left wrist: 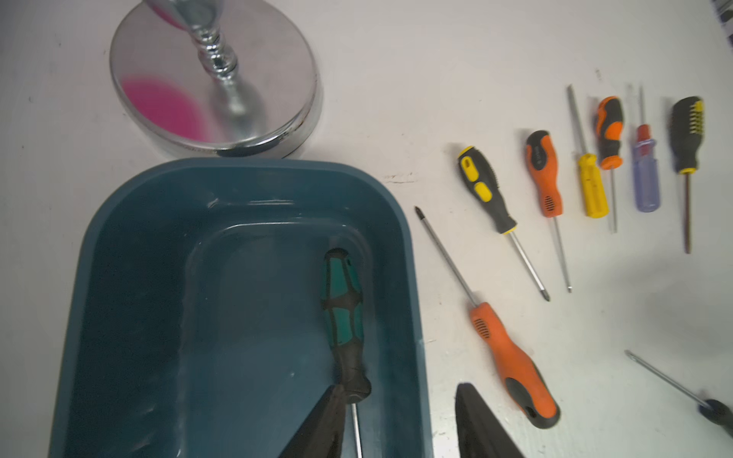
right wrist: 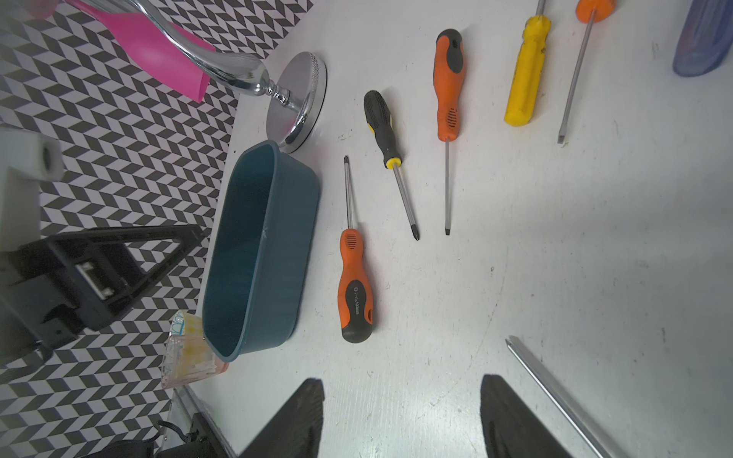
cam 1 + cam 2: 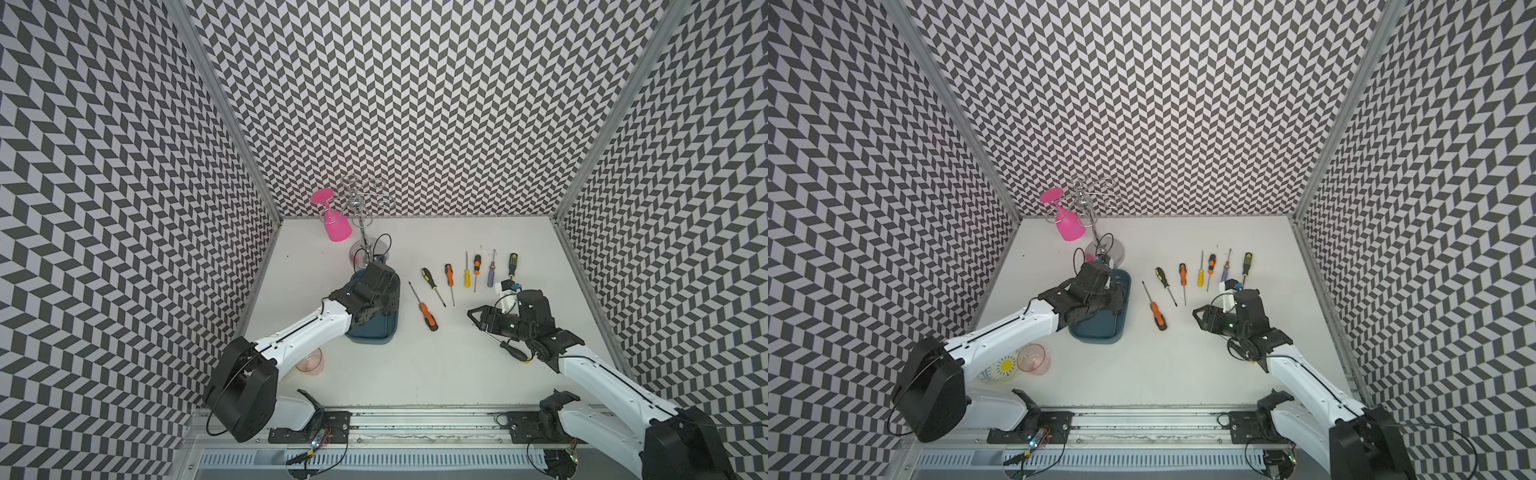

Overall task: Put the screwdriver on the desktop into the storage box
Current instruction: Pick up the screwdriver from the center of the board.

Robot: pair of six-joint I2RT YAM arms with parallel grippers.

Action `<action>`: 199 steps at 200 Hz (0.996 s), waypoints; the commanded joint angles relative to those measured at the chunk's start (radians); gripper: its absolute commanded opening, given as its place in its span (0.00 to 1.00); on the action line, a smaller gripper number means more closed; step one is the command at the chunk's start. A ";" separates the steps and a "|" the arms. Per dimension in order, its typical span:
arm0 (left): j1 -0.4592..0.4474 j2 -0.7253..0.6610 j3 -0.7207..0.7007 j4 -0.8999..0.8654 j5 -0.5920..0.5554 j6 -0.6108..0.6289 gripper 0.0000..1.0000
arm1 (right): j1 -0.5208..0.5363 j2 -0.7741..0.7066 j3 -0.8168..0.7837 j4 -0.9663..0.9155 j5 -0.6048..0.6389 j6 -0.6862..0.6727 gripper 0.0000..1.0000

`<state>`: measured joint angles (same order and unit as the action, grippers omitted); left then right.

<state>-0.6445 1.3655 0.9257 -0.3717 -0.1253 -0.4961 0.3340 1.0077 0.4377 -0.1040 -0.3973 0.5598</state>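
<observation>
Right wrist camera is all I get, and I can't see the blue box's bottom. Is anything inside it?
Observer: Yes, the left wrist view shows a green-and-black screwdriver lying inside the storage box.
Operator: Is the left gripper holding it?
Observer: No, its fingers stand wide apart, not pinching the shaft.
Operator: What's the silver stick in my picture's corner?
Observer: A black-handled screwdriver; a top view shows its handle lying on the desktop.

— Where's the storage box [image 3: 374, 328]?
— Near the left edge of the desktop [image 3: 415, 374], one screwdriver [image 1: 343, 317] inside.
— Other screwdrivers [image 3: 467, 278]?
— In a row to its right; the stand [image 1: 277, 79] sits just behind it.
</observation>
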 commanded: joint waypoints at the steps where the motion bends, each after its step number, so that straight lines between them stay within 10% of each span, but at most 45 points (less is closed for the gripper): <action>1: -0.029 -0.035 0.007 -0.006 0.054 -0.034 0.51 | 0.018 0.012 0.036 0.025 0.004 -0.017 0.65; 199: -0.248 0.273 0.081 0.153 0.133 -0.342 0.57 | 0.059 -0.021 0.092 -0.117 0.133 -0.085 0.71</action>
<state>-0.8875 1.6039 0.9676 -0.2375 0.0135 -0.7879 0.3851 1.0069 0.5323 -0.2398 -0.2771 0.4889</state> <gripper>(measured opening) 0.576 0.709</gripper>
